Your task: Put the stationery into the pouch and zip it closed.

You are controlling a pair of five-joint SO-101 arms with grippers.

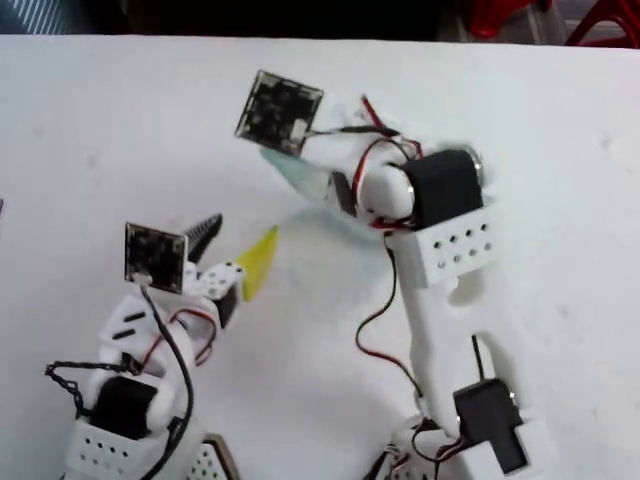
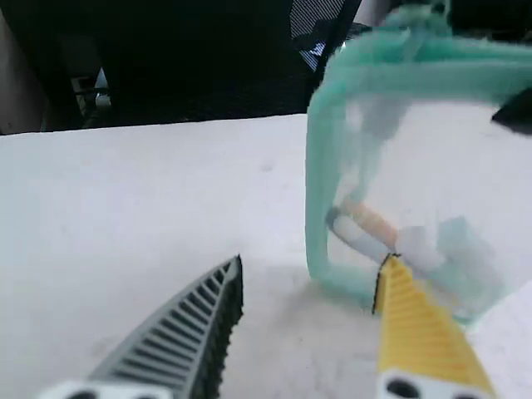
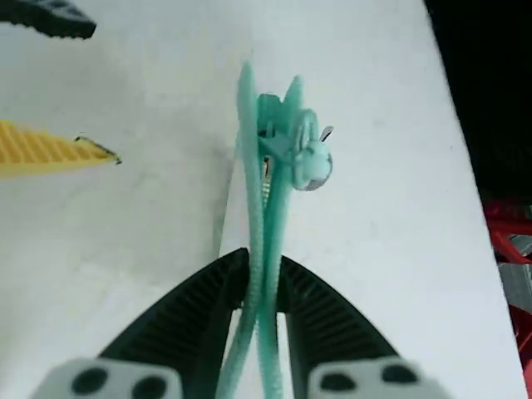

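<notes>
- Jaws on the right arm pinch the pouch (image 3: 264, 208) rim, which runs straight out from them to the zip pull (image 3: 309, 160).
- Left jaws wide, holding nothing, beside the pouch's corner.
- Pouch upright on the bench (image 1: 120, 120), pens (image 2: 366, 229) inside.

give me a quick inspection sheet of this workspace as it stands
surface: white table, faint smudges seen.
job's things: clear, teal-edged pouch stands on its edge; stationery lies inside at its base; zip pull sits on the pouch's edge, just past the right gripper's fingertips; whether it is zipped shut cannot be told.
clutter: nothing seen.
grippers: left gripper open, holding nothing, just short of the pouch; right gripper shut on the pouch's teal edge.
cables: black and red wires run loose along both arms, none across the pouch.
surroundings: dark room past the table's far edge, a red frame there.
</notes>
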